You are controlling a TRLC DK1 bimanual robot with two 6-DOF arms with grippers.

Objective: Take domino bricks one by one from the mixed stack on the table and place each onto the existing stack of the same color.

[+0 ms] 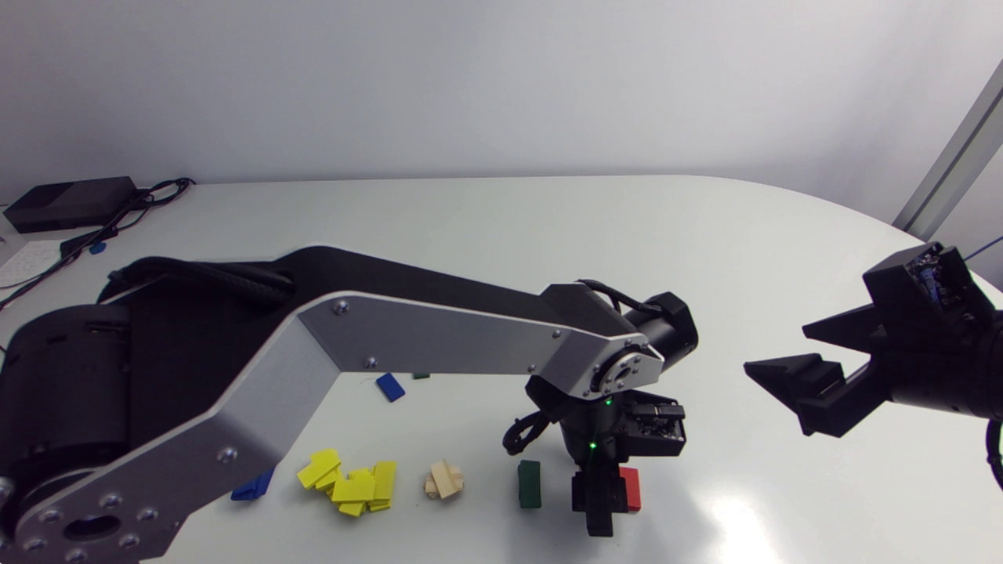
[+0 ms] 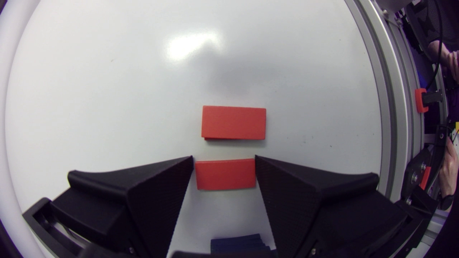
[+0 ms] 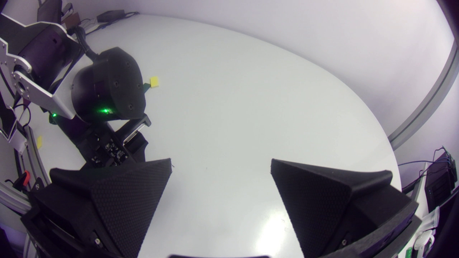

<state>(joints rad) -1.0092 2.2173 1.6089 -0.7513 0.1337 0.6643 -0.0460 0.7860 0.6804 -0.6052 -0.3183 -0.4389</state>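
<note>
Where the red brick (image 2: 225,174) is gripped end to end between the fingers of the left gripper (image 2: 224,159), which are parted only to the brick's length, the red stack (image 2: 233,122) lies just ahead of the fingertips, parallel and not touching. Recommendation: advance until the edges align over the stack, descend level, release only on contact. Green stack (image 1: 530,483) stands near, beside this gripper; avoid it. Right gripper (image 3: 221,161) stands wide open, empty, well apart

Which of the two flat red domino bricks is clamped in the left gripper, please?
The nearer red brick, its short ends touched by both fingers of the left gripper; the other red brick lies free on the white table just ahead.
</note>
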